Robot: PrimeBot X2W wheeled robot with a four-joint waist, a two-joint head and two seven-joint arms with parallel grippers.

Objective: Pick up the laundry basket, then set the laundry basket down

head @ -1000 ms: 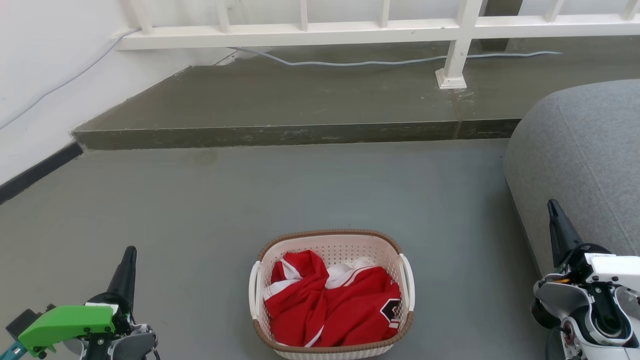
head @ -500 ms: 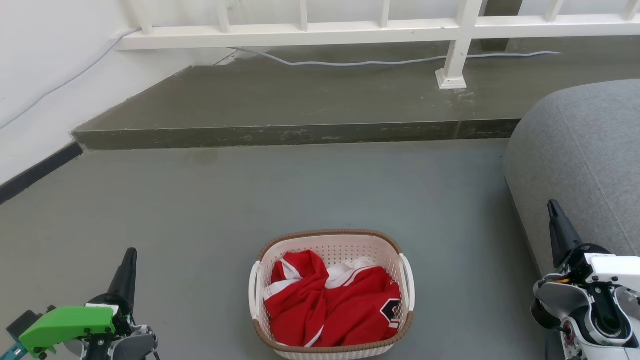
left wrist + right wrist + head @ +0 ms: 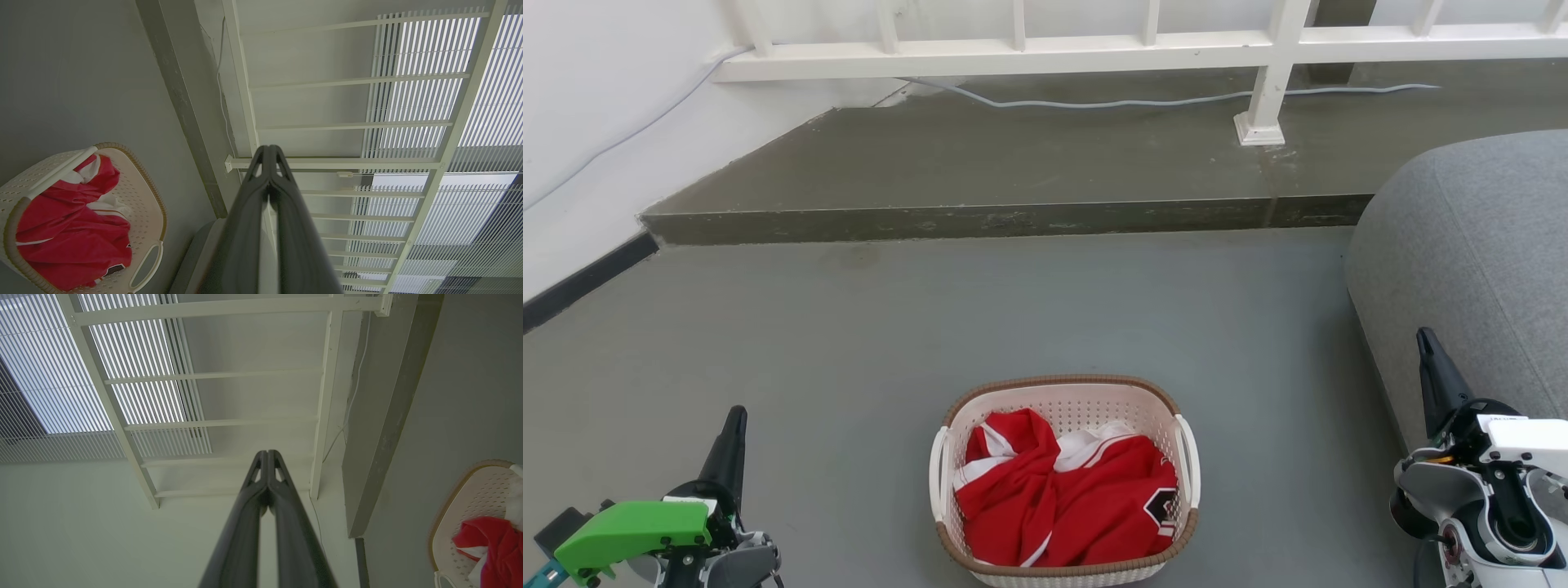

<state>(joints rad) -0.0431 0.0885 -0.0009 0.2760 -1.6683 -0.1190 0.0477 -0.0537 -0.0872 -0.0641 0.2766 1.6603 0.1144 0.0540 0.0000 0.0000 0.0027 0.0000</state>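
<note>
The laundry basket [image 3: 1066, 406] is seen resting on the grey floor [image 3: 1013, 310], centred low in the head view, between the two arms and well apart from both. It is filled with a crumpled red and white garment [image 3: 1062, 498]. The left gripper [image 3: 735, 412] is held off to the basket's left, and its fingers are shown pressed together on nothing in the left wrist view. The right gripper [image 3: 1425, 339] is parked beside the grey upholstered seat [image 3: 1486, 269], tips likewise closed and empty.

A stiff but thin perforated plastic shell is expected, so some flex can be counted on if it is squeezed at the walls. The load is soft cloth and probably light, though what lies beneath the top folds is hidden. The smooth plastic may be slippery.

The white side handles, one on the left [image 3: 938, 474] and one on the right [image 3: 1191, 461], are judged the best holds. A two-sided lift would be kept level, and the jaws would have to be opened first.
</note>
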